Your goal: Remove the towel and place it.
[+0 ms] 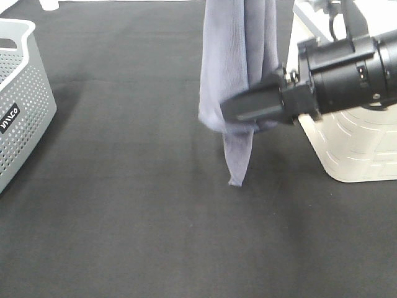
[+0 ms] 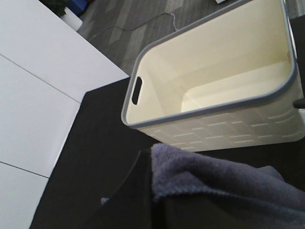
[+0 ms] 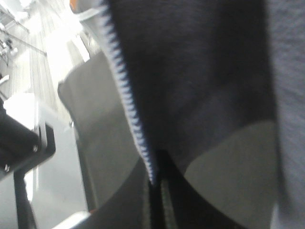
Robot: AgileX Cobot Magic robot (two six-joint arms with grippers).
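At the upper centre of the high view, the towel [image 1: 239, 56] hangs as a bunched column from beyond the top edge, its tail low over the table [image 1: 124, 217]. The right gripper [image 1: 231, 110] reaches in level from the right, in front of the white basket [image 1: 353, 149], fingers clamped on the fold. A thin bite could slip, or the tail could snag the rim.

The left wrist view shows the left gripper [image 2: 151, 202] apparently pinched on bunched cloth, with the basket beyond it.

The right wrist view shows the fingers meeting on the stitched hem.
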